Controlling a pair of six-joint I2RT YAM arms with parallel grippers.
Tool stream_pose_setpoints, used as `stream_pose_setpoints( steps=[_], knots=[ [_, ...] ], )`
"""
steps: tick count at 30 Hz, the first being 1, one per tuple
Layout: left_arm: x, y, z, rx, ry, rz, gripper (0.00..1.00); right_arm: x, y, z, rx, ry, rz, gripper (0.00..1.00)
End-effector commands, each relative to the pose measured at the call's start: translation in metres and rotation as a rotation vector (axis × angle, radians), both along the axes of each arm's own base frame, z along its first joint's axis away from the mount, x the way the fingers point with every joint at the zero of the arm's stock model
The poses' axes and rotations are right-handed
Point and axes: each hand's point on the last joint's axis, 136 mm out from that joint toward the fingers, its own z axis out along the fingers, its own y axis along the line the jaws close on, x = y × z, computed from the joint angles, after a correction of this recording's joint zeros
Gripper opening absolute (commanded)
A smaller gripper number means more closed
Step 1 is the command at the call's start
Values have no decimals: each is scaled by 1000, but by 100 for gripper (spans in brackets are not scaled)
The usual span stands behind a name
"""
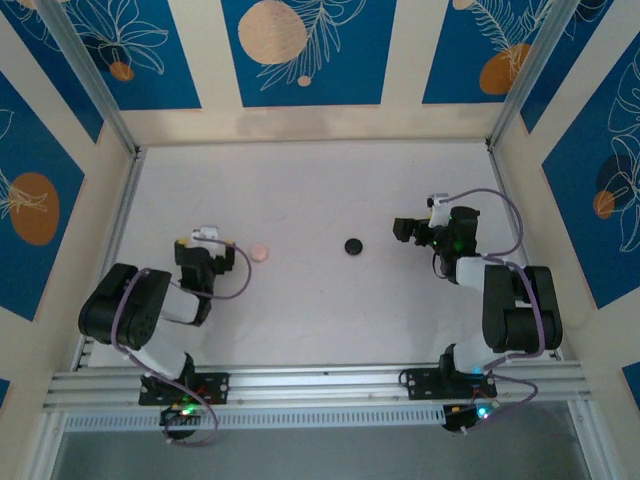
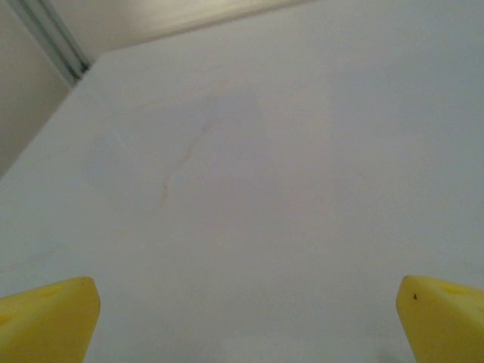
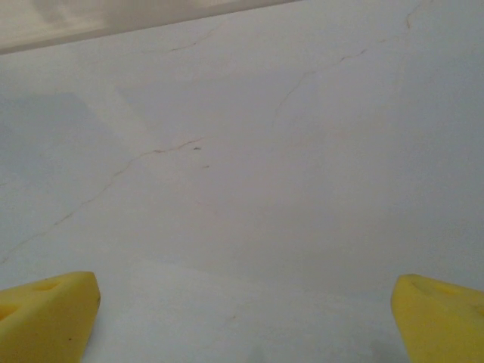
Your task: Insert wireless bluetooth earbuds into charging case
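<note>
We note the left claw (image 2: 248, 306) spread wide and empty, bare table (image 2: 249, 189) between its yellow fingertips (image 2: 53, 321). A pink round piece (image 1: 260, 252) lies near, just to its right. The right claw (image 3: 246, 306) is likewise wide and empty. A black round piece (image 1: 353, 245) sits to its left, apart.

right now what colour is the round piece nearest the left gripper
Pale pink; the round piece shows best in the top view.
</note>
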Motion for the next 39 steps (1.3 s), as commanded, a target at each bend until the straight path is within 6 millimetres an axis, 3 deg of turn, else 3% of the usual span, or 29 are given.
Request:
stream_pose_setpoints(
  steps=[1,2,18,26,39],
  knots=[
    [23,7,19,-112,-22,-13,100,0,-10,2,-72,-73,-61,99],
    [22,12,20,-129,-38,-2,100,0,-16,0,-80,-90,-104,99],
    [22,11,21,-125,-41,-10,100,-4,-11,-4,-84,-107,-84,99],
    [27,-7,19,-123,-5,-121,100,-2,-17,-6,-126,-110,-147,99],
    [27,-8,19,-124,-4,-126,100,-2,-17,-6,-127,-107,-151,99]
  ],
)
